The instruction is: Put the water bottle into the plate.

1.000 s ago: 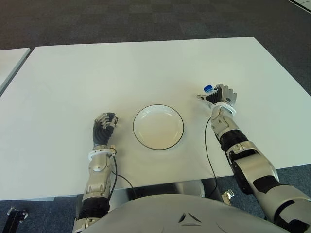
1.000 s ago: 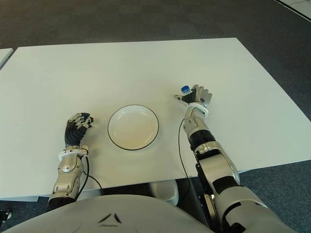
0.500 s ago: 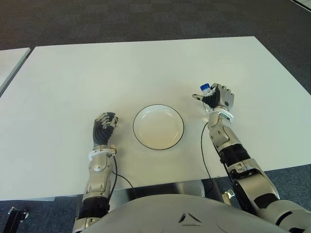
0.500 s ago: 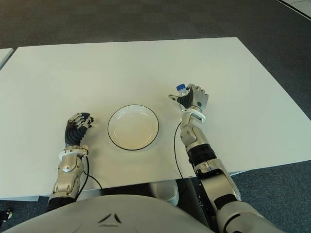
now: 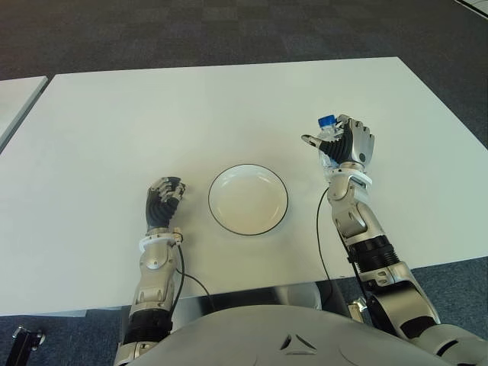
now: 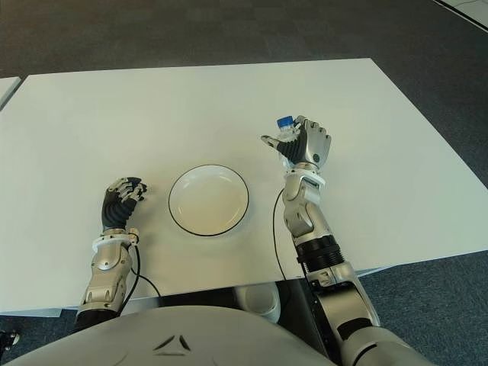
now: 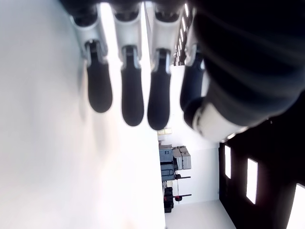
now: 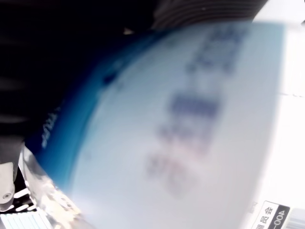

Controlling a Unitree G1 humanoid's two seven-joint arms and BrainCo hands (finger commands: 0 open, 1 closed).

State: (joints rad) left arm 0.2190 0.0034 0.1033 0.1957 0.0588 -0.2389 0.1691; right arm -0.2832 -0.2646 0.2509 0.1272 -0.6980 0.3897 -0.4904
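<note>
Right hand is wrapped around the water bottle, fingers curled over the body, thumb sticking out toward the plate side. Bottle's blue cap pokes out above the fist, tilted a bit toward the robot's left. The right wrist view is filled by the bottle's label, blue and white, print too blurred to read. Hand and bottle appear raised off the table, forearm angled up from the near edge; can't confirm the gap from these angles.

Plate is white with a thin dark rim, sitting on the table to the left of the right hand, clearly apart from it. Nothing in it. Bottle is in the hand, beside the plate rather than over it.

Left hand shows on the far side of the plate from the right one, to the plate's left, fingers curled in, holding nothing. A black cable runs along the right forearm.

Dark carpet floor beyond the table's far edge.
</note>
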